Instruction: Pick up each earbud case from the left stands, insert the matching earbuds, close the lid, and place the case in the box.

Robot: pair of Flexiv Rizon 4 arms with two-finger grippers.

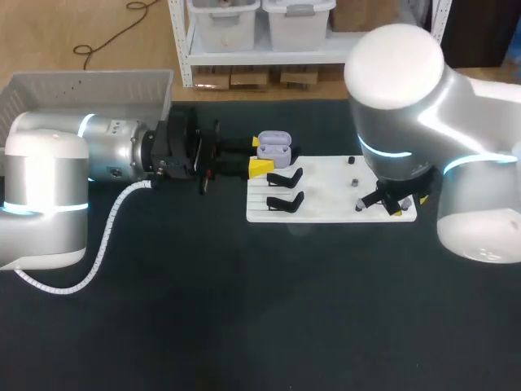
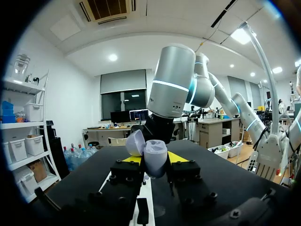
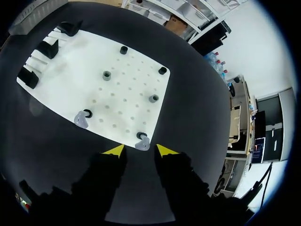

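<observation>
Lilac case [image 2: 156, 164] partly hides left gripper [image 2: 154, 158] tips

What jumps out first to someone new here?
The open lavender earbud case, gripped in the left pincer beside the black stands at the white board's left end. Next, the right pincer, open, at the board's opposite edge with a grey earbud just ahead of its yellow tips.

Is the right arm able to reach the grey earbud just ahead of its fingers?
Probably yes: the earbud lies uncovered at the board's edge, just ahead of the open right gripper.
</observation>
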